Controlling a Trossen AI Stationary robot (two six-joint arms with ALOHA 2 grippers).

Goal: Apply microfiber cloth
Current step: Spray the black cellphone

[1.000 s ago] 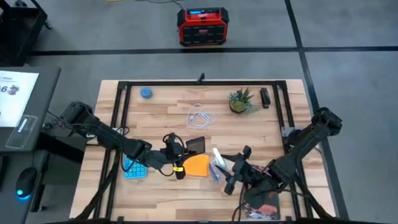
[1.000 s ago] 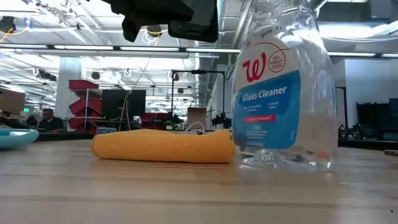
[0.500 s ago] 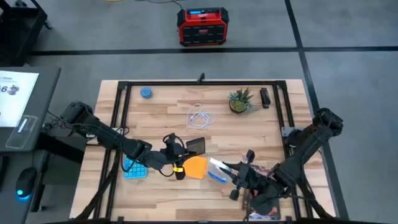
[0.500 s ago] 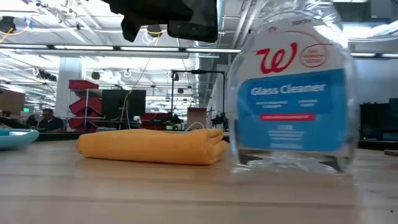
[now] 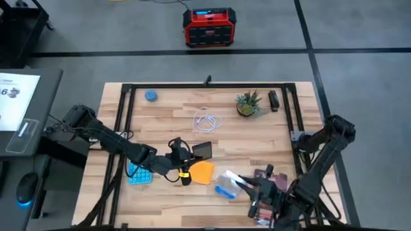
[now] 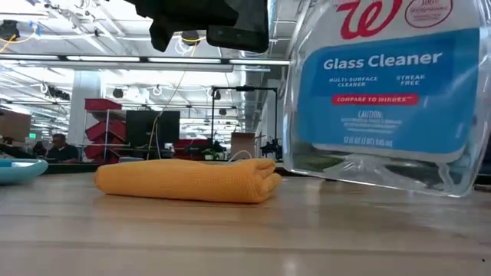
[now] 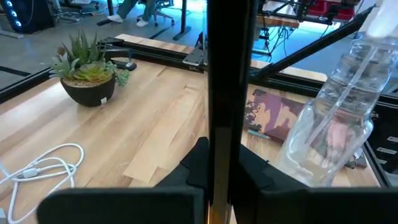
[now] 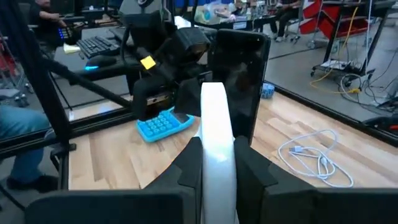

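Observation:
The orange-yellow microfiber cloth [image 5: 202,172] lies folded flat on the wooden table [image 5: 167,115], left of centre near the front, and shows in the low view as cloth [image 6: 188,180]. My left gripper [image 5: 186,157] hangs just above it, shut on a black smartphone [image 8: 239,74]. My right gripper [image 5: 257,192] is at the front right, shut on a clear glass cleaner spray bottle [image 6: 383,92] with a blue label [image 5: 225,190]. My left gripper pinches the smartphone between its two fingers by one edge [image 7: 217,155]. The phone stands upright out of the fingers, lifted clear above the cloth. My right gripper pinches the bottle's white spray head [image 8: 217,130] between its two fingers. The bottle is tilted and lifted clear of the table, its base [image 6: 383,172] pointing away from the gripper.
A blue calculator [image 5: 138,173] lies under the left arm. A dark reddish book [image 7: 280,115] lies at the front right. Farther back are a potted plant [image 5: 247,104], a coiled white cable [image 5: 207,120], a small blue disc [image 5: 151,95] and a black item [image 5: 274,101].
My right gripper has drawn back toward the table's near right corner with the spray bottle. The bottle stood on the table against the cloth; now it is lifted clear, tilted and apart from the cloth. The cloth shifted a little as the bottle left it.

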